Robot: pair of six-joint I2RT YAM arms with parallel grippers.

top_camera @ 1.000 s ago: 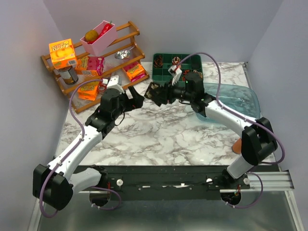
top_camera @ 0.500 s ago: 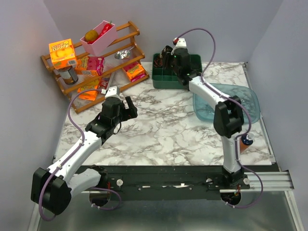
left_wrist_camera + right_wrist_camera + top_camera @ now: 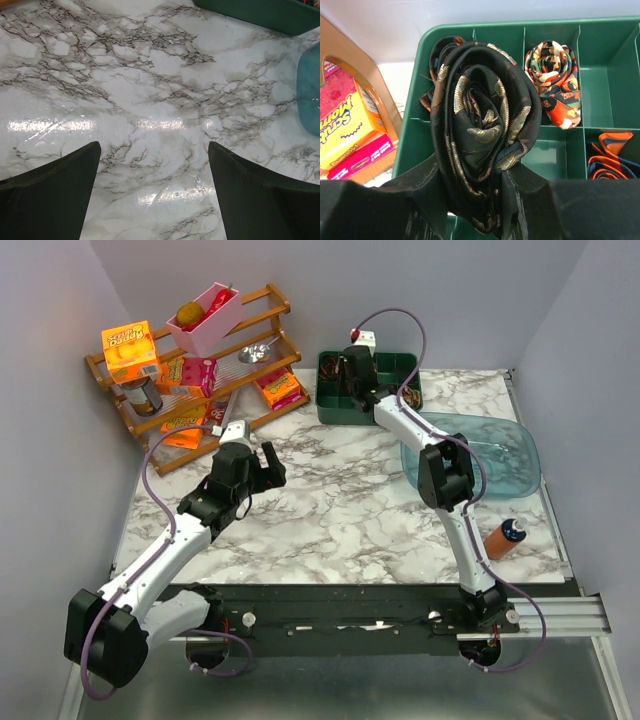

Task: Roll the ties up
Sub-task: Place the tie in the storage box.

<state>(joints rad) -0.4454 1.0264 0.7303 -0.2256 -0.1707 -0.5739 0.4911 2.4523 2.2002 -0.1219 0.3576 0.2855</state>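
1. The white marble-patterned bench (image 3: 330, 510) is showing no unrolled tie, so the rolling is looking nearly finished.
2. The green divided plastic tray (image 3: 598, 97) is sitting at the far edge.
3. The left claw (image 3: 154, 147) is hovering released over the bench.
4. The right claw (image 3: 472, 185) is clenching the black-and-gold rolled fabric tie (image 3: 480, 120) above the tray's left compartments, placement pending.
5. The orange-patterned rolled tie (image 3: 552, 75) and the orange-navy tie (image 3: 612, 155) are lying stowed in compartments.

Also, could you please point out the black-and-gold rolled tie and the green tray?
black-and-gold rolled tie (image 3: 482, 130), right wrist view, centre of its spiral.
green tray (image 3: 611, 95), right wrist view, bare compartment floor.
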